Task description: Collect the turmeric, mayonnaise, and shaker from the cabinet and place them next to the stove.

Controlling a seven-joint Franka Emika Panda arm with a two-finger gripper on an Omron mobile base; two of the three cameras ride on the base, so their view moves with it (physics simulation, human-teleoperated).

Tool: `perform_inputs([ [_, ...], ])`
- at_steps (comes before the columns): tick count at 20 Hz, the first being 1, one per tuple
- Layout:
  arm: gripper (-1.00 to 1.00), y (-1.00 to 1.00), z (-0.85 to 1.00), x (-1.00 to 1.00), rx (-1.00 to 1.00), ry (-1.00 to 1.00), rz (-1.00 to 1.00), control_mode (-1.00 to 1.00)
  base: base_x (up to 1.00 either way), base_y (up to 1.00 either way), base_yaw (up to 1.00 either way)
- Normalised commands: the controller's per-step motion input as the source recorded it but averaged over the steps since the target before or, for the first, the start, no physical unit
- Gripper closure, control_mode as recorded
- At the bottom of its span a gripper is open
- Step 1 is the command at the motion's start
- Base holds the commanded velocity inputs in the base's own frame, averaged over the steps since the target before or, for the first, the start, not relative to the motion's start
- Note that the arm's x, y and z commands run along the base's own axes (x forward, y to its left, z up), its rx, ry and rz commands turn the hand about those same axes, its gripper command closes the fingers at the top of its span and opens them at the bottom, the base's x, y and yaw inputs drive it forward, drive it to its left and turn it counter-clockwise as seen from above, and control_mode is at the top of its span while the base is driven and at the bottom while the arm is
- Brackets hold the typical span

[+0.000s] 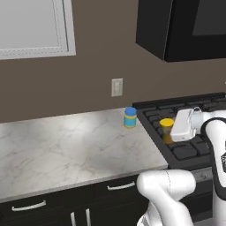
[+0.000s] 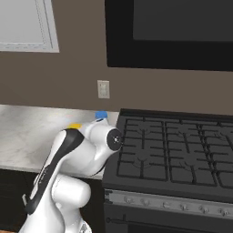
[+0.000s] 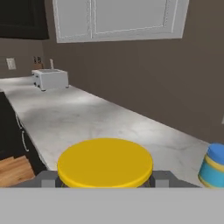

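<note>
The turmeric (image 1: 167, 129) is up in the gripper (image 3: 105, 178), yellow lid filling the lower middle of the hand view, with a dark finger tip (image 3: 47, 178) showing on each side of it. The jaws are clamped on the jar. From the left base view the jar hangs over the left edge of the stove (image 1: 185, 128), above the black grates, just off the white hand.

The mayonnaise (image 1: 129, 117) stands upright on the counter (image 1: 66, 145), near the back, just beside the stove's left edge. In the hand view it sits at the lower right (image 3: 213, 166), close by the turmeric. From the right base view only its blue lid (image 2: 101, 114) peeks over the arm, and a sliver of the turmeric's yellow lid (image 2: 74, 125) shows at the arm's shoulder.

Above the stove hangs a black microwave (image 1: 181, 26). A wall outlet (image 1: 117, 87) sits on the brown wall behind the mayonnaise. Far down the counter in the hand view stands a white toaster (image 3: 50, 78).
</note>
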Motion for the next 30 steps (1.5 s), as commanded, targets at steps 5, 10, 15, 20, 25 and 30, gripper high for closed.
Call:
perform_inputs([
  [5, 1.0, 0.0, -0.22, 0.42, 0.01, 0.0, 0.1, -1.0, 0.0, 0.0, 0.0],
  [10, 1.0, 0.0, -0.16, 0.44, 0.03, 0.0, 0.12, -1.0, 0.0, 0.0, 0.0],
  [15, 1.0, 0.0, -0.19, 0.38, 0.03, 0.0, 0.12, -1.0, 0.0, 0.0, 0.0],
  [20, 1.0, 0.0, -0.25, 0.29, 0.0, 0.0, 0.09, -1.0, 0.0, 0.0, 0.0],
  [25, 1.0, -0.01, -0.21, 0.09, 0.0, 0.0, 0.02, -1.0, 0.0, 0.0, 0.0],
  [30, 1.0, -0.01, -0.19, 0.13, 0.0, 0.0, 0.0, -1.0, 0.0, 0.0, 0.0],
])
